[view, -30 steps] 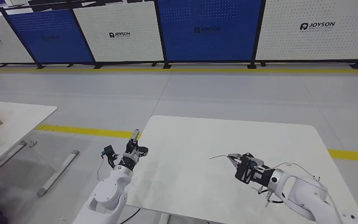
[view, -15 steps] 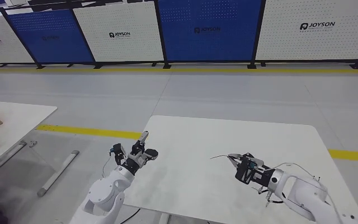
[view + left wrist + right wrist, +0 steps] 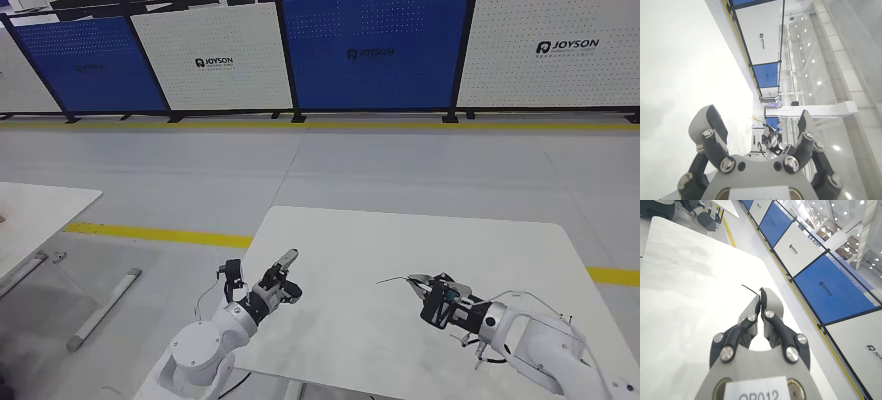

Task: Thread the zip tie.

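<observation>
The right gripper (image 3: 760, 295) is pinched together on the zip tie (image 3: 749, 289), whose thin black tail sticks out beyond its fingertips, above the white table (image 3: 400, 235). The tie's other end seems hidden between the pads. The left gripper (image 3: 758, 115) is spread wide with nothing in it, well apart from the right one and pointing toward it

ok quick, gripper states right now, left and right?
Left gripper: open, holding nothing.
Right gripper: closed on the zip tie.
</observation>
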### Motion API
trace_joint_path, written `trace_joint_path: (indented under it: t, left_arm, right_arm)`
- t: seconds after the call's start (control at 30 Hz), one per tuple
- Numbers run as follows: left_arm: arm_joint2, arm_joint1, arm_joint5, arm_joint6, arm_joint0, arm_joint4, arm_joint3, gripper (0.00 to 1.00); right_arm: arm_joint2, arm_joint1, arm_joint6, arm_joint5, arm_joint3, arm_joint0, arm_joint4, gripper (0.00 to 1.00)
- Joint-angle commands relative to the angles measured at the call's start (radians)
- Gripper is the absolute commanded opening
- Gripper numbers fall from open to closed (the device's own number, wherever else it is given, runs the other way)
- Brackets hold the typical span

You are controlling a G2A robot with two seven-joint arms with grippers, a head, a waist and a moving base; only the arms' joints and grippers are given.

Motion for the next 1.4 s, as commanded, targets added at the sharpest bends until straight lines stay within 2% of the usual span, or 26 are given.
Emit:
trace_joint_path:
  t: [0.0,0.03,0.07,0.1,0.17,0.3,0.43,0.5,0.57,0.6,0.63,0.9,0.97,1.13,1.27,1.37]
  left_arm:
    - [0.002,0.000,0.003,-0.003,0.000,-0.002,0.002,1.00]
    - [0.007,0.001,0.038,-0.039,-0.002,-0.029,0.012,1.00]
    - [-0.005,0.003,0.093,-0.079,-0.012,-0.063,0.018,1.00]
    - [-0.020,0.006,0.101,-0.104,-0.021,-0.082,0.027,1.00]
    - [-0.032,0.017,0.101,-0.190,-0.023,-0.127,0.049,1.00]
    - [-0.036,0.044,0.101,-0.308,-0.012,-0.216,0.067,1.00]
    - [0.011,0.080,0.101,-0.352,-0.018,-0.332,0.084,1.00]
    - [0.047,0.104,0.101,-0.322,-0.040,-0.407,0.102,1.00]
    - [0.088,0.125,0.101,-0.230,-0.073,-0.454,0.105,1.00]
    - [0.106,0.134,0.101,-0.175,-0.087,-0.477,0.111,1.00]
    - [0.111,0.137,0.101,-0.154,-0.092,-0.484,0.112,1.00]
    - [0.111,0.137,0.101,-0.154,-0.092,-0.484,0.112,1.00]
    - [0.124,0.135,0.101,-0.148,-0.091,-0.496,0.117,1.00]
    - [0.187,0.135,0.101,-0.081,-0.118,-0.522,0.116,1.00]
    - [0.229,0.137,0.101,0.004,-0.153,-0.578,0.114,1.00]
    - [0.241,0.137,0.101,0.085,-0.176,-0.602,0.104,1.00]
  right_arm:
    - [0.000,0.000,0.000,0.000,0.000,0.000,0.000,0.00]
    - [0.000,0.000,0.000,0.000,0.000,0.000,0.000,0.00]
    - [0.000,0.000,0.000,0.000,0.000,0.000,0.000,0.00]
    - [0.001,0.000,0.000,0.003,-0.002,0.000,-0.004,0.00]
    - [0.005,-0.003,0.012,0.024,-0.031,-0.002,-0.079,0.00]
    - [-0.006,-0.013,0.038,0.042,-0.075,0.002,-0.219,0.00]
    - [-0.051,-0.033,0.077,0.013,-0.080,0.056,-0.252,0.00]
    - [-0.098,-0.044,0.032,0.000,-0.068,0.098,-0.252,0.00]
    - [-0.152,-0.052,-0.034,0.000,-0.031,0.142,-0.252,0.00]
    - [-0.163,-0.054,-0.045,0.000,-0.019,0.154,-0.252,0.00]
    - [-0.163,-0.054,-0.045,0.000,-0.019,0.154,-0.252,0.00]
    - [-0.163,-0.054,-0.045,0.000,-0.019,0.154,-0.252,0.00]
    - [-0.163,-0.054,-0.045,0.000,-0.019,0.154,-0.252,0.00]
    - [-0.157,-0.057,-0.011,0.002,-0.028,0.147,-0.252,0.00]
    - [-0.177,-0.055,0.038,0.000,-0.051,0.164,-0.252,0.00]
    - [-0.179,-0.049,0.036,0.006,-0.052,0.166,-0.252,0.00]
